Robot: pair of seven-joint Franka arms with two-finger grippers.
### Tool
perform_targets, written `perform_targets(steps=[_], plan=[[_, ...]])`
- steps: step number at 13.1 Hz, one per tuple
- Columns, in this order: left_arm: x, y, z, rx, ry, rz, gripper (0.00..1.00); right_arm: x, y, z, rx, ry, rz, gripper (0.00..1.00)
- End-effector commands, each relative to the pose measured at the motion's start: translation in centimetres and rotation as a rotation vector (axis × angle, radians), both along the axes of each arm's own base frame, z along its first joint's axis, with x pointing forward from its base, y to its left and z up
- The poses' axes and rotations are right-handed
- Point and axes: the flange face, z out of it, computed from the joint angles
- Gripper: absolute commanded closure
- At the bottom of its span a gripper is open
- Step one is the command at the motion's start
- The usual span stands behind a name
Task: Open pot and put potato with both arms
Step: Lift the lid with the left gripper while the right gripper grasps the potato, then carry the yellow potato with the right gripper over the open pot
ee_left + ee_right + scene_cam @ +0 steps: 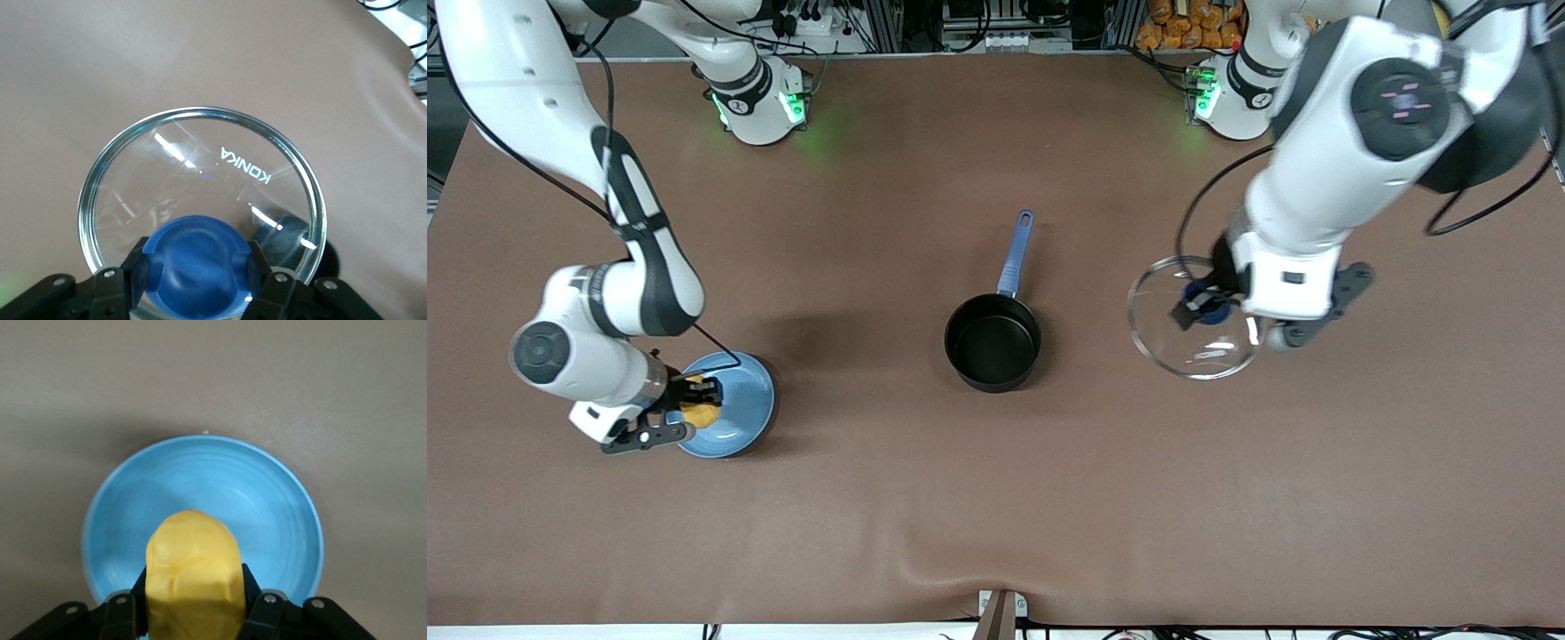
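Observation:
The black pot (993, 341) with a long blue handle (1016, 252) stands open at the table's middle. My left gripper (1202, 304) is shut on the blue knob (195, 260) of the glass lid (1193, 317), held above the table toward the left arm's end; the lid also shows in the left wrist view (200, 193). My right gripper (694, 402) is shut on the yellow potato (701, 411) over the light-blue plate (738, 409). In the right wrist view the potato (193, 577) sits between the fingers (252, 603) above the plate (267, 500).
The brown table mat (996, 498) has bare room between pot and plate and nearer the front camera. A small bracket (1000, 609) sits at the table's front edge. Cables and racks line the table edge by the arm bases.

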Motion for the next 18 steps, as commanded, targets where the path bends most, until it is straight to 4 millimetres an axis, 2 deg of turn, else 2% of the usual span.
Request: perform_targets(steps=[1, 2, 4, 5, 7, 10, 12, 13, 14, 15, 18], plan=[[-1.6, 4.8, -0.1, -0.022, 0.031, -0.052, 1.00, 0.5, 3.7, 8.1, -0.019, -0.015, -0.019, 1.00], [-1.6, 5.9, -0.6, -0.019, 0.041, -0.072, 1.00, 0.5, 5.9, 10.3, -0.032, -0.027, -0.042, 1.00], [-1.4, 7.8, -2.3, -0.011, 0.073, -0.063, 1.00, 0.3, 10.9, 13.3, -0.048, -0.030, -0.087, 1.00], [-1.4, 8.3, -3.1, -0.008, 0.086, -0.061, 1.00, 0.0, 13.2, 14.1, -0.050, -0.031, -0.118, 1.00], [-1.2, 9.8, -4.2, -0.006, 0.105, -0.063, 1.00, -1.0, 17.9, 14.2, -0.049, -0.039, -0.191, 1.00], [-1.2, 13.1, -6.9, -0.004, 0.136, -0.069, 1.00, -3.1, 27.4, 12.5, -0.045, -0.067, -0.275, 1.00], [-1.6, 14.9, -8.9, -0.007, 0.131, -0.069, 1.00, -4.3, 34.1, 9.3, -0.024, -0.099, -0.338, 1.00], [-1.9, 15.9, -9.7, -0.009, 0.125, -0.073, 1.00, -4.7, 36.3, 7.8, -0.006, -0.119, -0.342, 1.00], [-2.2, 16.1, -10.7, -0.009, 0.125, -0.092, 1.00, -5.1, 38.1, 6.5, 0.013, -0.138, -0.335, 1.00], [-2.2, 17.3, -11.7, -0.011, 0.128, -0.091, 1.00, -5.6, 39.7, 5.2, 0.026, -0.149, -0.329, 1.00], [-2.4, 20.3, -14.4, -0.017, 0.123, -0.106, 1.00, -7.4, 43.2, 2.7, 0.046, -0.164, -0.267, 1.00]])
